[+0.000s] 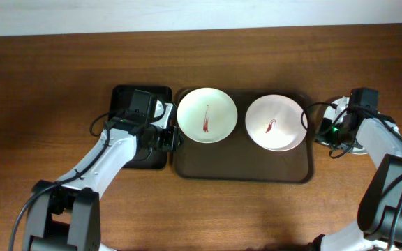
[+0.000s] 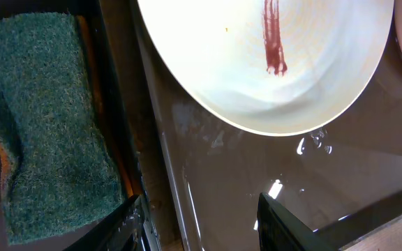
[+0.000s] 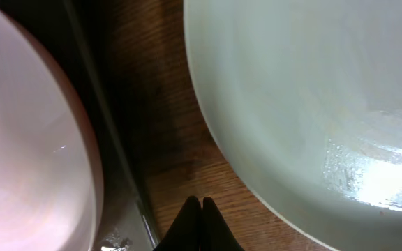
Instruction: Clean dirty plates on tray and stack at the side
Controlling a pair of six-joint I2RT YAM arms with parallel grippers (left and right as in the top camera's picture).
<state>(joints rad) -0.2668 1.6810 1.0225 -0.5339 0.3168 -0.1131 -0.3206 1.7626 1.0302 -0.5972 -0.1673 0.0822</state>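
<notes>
The left gripper (image 2: 204, 233) hangs released and empty, jaws apart, over the left edge of the tray (image 1: 243, 166). We judge that its coming move turns on the green sponge (image 2: 47, 125), which lies just to its left in the small black tray (image 1: 124, 94). In the left wrist view the sponge's long axis runs up the frame, across the line on which the jaws close, so we expect a sideways shift and then a grasp across its narrow width. The right gripper (image 3: 201, 217) is clenched on nothing, low over bare worktop (image 3: 166, 125) between the tray's right rim and the mint-green plate (image 3: 313, 104), which sits off the tray. 2 smeared plates lie on the tray: the left white plate (image 1: 207, 114) just ahead of the left gripper, and the right white plate (image 1: 276, 122) well apart from it. Being round, they have no long axis; the left one's streak (image 2: 273, 38) runs far-to-near. The left gripper is nearer both sponge and that plate.
</notes>
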